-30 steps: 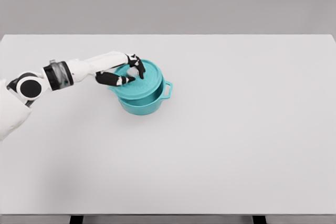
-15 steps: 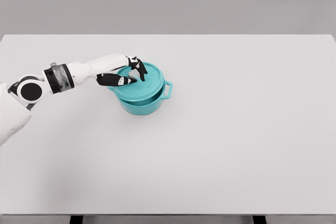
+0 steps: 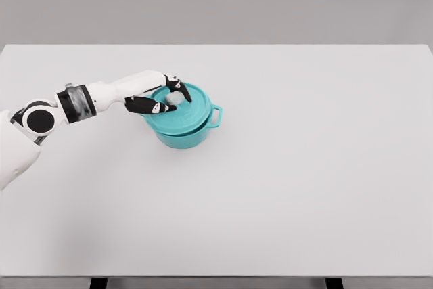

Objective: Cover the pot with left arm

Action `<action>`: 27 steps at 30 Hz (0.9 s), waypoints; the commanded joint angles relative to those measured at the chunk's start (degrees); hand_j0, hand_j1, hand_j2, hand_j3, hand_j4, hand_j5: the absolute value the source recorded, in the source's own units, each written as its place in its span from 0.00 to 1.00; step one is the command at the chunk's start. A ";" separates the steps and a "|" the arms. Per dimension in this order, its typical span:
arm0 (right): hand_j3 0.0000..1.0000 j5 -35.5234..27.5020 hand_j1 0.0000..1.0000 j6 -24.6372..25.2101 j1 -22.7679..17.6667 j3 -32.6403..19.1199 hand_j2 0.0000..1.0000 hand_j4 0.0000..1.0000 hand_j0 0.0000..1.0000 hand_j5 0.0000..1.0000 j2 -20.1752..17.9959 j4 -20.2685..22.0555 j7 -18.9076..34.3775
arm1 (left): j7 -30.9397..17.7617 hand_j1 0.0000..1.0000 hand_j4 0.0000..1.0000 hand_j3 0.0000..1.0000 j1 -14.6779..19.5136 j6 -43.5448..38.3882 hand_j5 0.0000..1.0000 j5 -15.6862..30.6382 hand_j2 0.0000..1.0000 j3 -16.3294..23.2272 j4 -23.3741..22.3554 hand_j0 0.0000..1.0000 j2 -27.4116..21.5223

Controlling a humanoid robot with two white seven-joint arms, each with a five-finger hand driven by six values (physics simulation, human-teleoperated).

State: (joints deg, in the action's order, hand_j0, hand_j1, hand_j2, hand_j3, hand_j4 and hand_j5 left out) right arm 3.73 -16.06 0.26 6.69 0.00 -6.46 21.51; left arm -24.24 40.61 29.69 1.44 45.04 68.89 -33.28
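At table [image 3: 304, 187] left-centre, teal pot [image 3: 181, 133] sits upright, side handle at 3 o'clock. Teal lid [image 3: 184, 109] rests on pot rim, approx. level. Left hand [image 3: 160, 97], entering from 9 o'clock, is open round lid's white knob [image 3: 172, 99].

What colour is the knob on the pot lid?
White, on the teal lid, between the left hand's fingers; head view.

No readable text, labels, brands, numbers or signs anywhere in head view: none on teal round lidded pot [image 3: 184, 125], white arm, or plain white tabletop [image 3: 304, 167].
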 commanded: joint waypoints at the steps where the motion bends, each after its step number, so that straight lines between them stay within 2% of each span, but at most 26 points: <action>1: 1.00 0.05 1.00 -0.03 0.00 -0.01 1.00 1.00 1.00 1.00 0.00 0.04 0.02 | -0.63 0.64 0.64 0.64 0.00 0.11 0.64 -0.74 0.64 0.14 -0.16 0.64 -0.03; 16: 1.00 0.05 1.00 -0.03 0.00 -0.01 1.00 1.00 1.00 1.00 0.00 0.04 0.02 | -0.28 0.63 0.63 0.63 0.00 0.28 0.63 -0.74 0.63 0.05 -0.34 0.63 0.24; 27: 1.00 0.05 1.00 -0.03 0.00 -0.01 1.00 1.00 1.00 1.00 0.00 0.04 0.02 | -0.19 0.66 0.66 0.66 -0.09 0.28 0.66 -0.65 0.66 0.05 -0.16 0.66 0.32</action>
State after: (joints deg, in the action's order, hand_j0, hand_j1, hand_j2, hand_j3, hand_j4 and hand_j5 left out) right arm 3.73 -16.06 0.26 6.69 0.00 -6.45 21.51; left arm -23.89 40.52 29.94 1.15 44.94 68.73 -32.97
